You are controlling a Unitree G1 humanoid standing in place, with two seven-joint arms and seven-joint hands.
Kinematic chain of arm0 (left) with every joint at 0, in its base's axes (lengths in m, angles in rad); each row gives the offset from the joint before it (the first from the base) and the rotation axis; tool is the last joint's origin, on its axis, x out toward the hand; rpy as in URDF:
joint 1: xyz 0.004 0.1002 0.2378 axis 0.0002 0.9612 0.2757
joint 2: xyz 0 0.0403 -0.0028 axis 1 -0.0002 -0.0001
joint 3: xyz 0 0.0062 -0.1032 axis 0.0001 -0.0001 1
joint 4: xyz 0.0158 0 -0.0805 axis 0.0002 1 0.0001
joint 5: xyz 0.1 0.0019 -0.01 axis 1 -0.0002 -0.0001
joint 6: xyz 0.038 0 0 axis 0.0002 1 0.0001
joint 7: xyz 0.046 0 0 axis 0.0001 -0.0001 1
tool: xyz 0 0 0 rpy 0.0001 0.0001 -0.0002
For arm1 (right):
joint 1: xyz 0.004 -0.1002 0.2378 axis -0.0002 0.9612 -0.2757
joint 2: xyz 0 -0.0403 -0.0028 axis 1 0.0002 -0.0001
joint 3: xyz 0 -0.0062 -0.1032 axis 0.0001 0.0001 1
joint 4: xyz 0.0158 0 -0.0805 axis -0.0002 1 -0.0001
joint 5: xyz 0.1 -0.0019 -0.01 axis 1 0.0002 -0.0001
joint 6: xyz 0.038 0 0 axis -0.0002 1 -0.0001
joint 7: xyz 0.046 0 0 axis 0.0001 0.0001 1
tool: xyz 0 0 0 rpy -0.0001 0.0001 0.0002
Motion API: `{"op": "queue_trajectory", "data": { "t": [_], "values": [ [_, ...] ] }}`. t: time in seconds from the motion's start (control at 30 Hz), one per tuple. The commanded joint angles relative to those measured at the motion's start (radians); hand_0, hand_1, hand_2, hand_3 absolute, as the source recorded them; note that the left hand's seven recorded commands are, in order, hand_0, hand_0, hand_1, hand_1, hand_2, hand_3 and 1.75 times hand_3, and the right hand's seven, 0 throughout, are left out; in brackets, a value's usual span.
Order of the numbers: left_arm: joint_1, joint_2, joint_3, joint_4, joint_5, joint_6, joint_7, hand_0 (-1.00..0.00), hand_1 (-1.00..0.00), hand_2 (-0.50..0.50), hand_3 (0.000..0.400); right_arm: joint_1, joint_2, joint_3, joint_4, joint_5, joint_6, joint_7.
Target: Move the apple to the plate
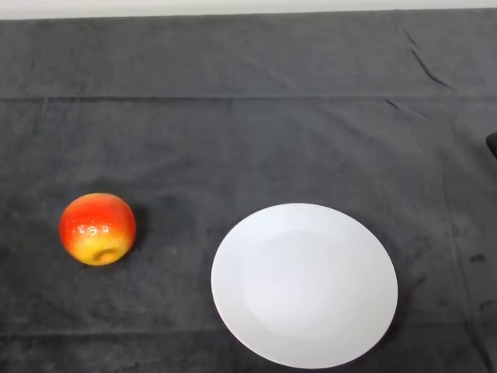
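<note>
A red and yellow apple (pixel 97 229) sits on the dark cloth at the left of the head view. A round white plate (pixel 304 284) lies on the cloth right of centre, near the front edge, with nothing on it. The apple is about a plate's width to the left of the plate and does not touch it.
The dark cloth (pixel 248 132) covers the whole table, with folds running across the back and down the right side. A small dark object (pixel 492 144) shows at the right edge of the view.
</note>
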Motion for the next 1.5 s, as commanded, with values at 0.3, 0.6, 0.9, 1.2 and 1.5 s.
{"op": "queue_trajectory", "data": {
  "t": [0.3, 0.6, 0.9, 1.2, 1.5],
  "values": [
    [0.004, -0.028, -0.099, -0.116, 0.063, 0.094, -0.02, 0.0, 0.0, 0.0, 0.0, 0.002, -0.026, -0.0107, -0.013, 0.0, -0.002, -0.0049],
    [-0.004, -0.037, -0.175, -0.188, 0.087, 0.174, -0.04, 0.0, 0.0, 0.0, 0.0, 0.004, -0.025, -0.0103, -0.016, 0.0005, -0.002, -0.0066],
    [-0.024, -0.046, -0.247, -0.221, 0.111, 0.223, -0.053, 0.0, 0.0, 0.0, 0.0, 0.005, -0.024, -0.0101, -0.019, 0.0011, -0.002, -0.008],
    [-0.058, -0.06, -0.317, -0.246, 0.125, 0.27, -0.056, 0.0, 0.0, 0.0, 0.0, 0.006, -0.023, -0.0099, -0.02, 0.0017, -0.002, -0.0091],
    [-0.097, -0.067, -0.381, -0.247, 0.131, 0.295, -0.063, 0.0, 0.0, 0.0, 0.0, 0.006, -0.022, -0.0097, -0.022, 0.0024, -0.001, -0.0099]
  ]
}}
